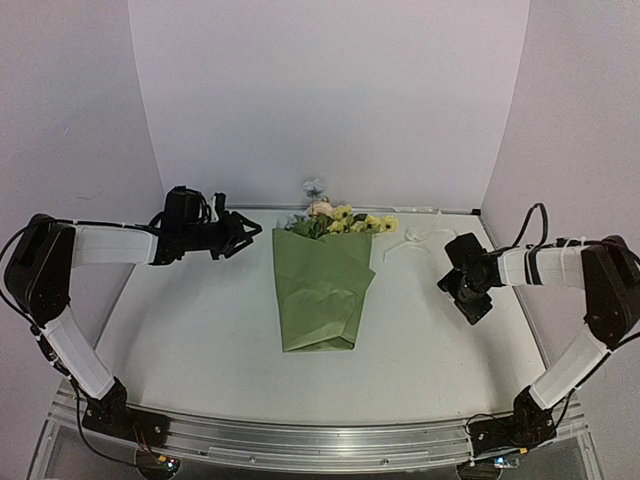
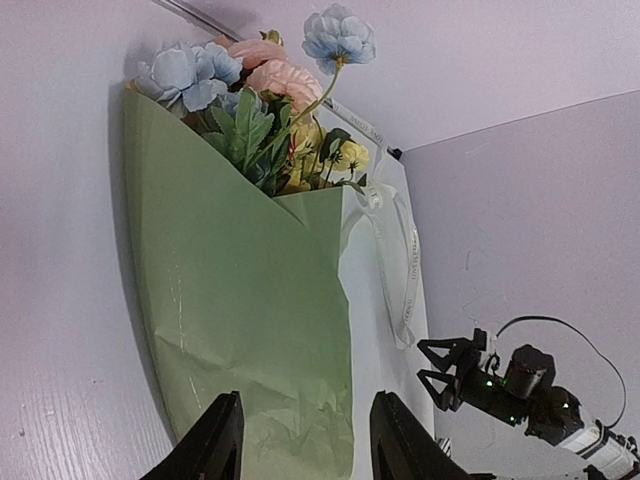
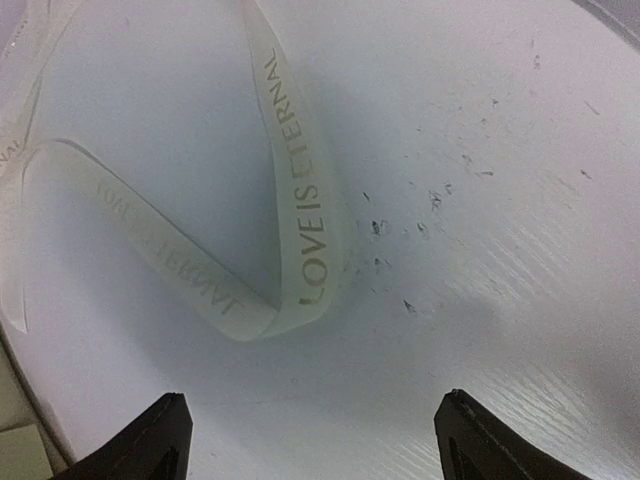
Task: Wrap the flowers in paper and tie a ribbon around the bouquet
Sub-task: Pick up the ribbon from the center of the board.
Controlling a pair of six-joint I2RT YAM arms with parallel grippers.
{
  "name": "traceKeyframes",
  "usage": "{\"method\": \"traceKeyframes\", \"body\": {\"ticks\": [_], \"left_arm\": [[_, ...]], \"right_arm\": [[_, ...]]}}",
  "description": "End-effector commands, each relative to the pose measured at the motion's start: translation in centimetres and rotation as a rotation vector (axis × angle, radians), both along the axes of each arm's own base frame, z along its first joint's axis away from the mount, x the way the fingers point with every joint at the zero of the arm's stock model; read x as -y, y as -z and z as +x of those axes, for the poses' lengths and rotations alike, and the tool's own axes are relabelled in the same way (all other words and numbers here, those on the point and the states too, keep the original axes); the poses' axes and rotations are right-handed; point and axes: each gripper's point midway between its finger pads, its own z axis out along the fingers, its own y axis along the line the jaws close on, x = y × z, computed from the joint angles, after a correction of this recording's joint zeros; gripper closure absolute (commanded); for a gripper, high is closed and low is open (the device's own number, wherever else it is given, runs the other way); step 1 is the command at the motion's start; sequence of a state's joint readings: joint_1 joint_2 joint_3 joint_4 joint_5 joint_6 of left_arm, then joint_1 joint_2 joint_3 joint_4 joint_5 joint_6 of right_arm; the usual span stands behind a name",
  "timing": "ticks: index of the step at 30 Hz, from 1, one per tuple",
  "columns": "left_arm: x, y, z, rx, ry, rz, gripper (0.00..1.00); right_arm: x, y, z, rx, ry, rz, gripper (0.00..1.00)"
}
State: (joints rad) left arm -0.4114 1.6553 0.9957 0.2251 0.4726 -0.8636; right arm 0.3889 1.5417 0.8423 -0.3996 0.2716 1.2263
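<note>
The bouquet (image 1: pixel 320 290) lies in the middle of the white table, an olive-green paper (image 2: pixel 230 300) cone with its narrow end toward me. The flowers (image 1: pixel 340 220) stick out of its far end: blue, pink and yellow blooms (image 2: pixel 270 80). The cream ribbon (image 1: pixel 415 243) lies loose on the table to the right of the blooms, and its lettered fold (image 3: pixel 310 250) is just ahead of my right gripper (image 3: pixel 315 440). That gripper (image 1: pixel 455 282) is open and holds nothing. My left gripper (image 1: pixel 243 233) hovers left of the bouquet's top, open (image 2: pixel 305 445) and facing the paper, apart from it.
White walls close in the table at the back and on both sides. An aluminium rail (image 1: pixel 320 440) with both arm bases runs along the near edge. The right arm (image 2: pixel 520 385) shows in the left wrist view beyond the ribbon (image 2: pixel 408 270).
</note>
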Motion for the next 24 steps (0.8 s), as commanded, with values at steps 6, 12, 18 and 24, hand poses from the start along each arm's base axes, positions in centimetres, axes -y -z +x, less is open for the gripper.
{"method": "traceKeyframes", "body": {"ticks": [6,12,18,24], "left_arm": [[-0.2,-1.9,-1.4,0.039,0.024,-0.021,0.55],[0.0,-1.3,-1.8,0.012,0.032,-0.045,0.55],[0.0,-1.2,-2.1,0.001,0.035,-0.059,0.55],[-0.1,-1.5,-2.2,0.006,0.033,-0.066,0.55]], "right_arm": [[-0.3,1.8,3.9,-0.004,-0.003,0.069,0.31],[0.6,1.0,4.2,0.016,-0.018,0.017,0.62],[1.3,0.8,3.5,0.005,-0.015,-0.011,0.44],[1.9,1.9,4.0,-0.026,0.004,0.004,0.34]]}}
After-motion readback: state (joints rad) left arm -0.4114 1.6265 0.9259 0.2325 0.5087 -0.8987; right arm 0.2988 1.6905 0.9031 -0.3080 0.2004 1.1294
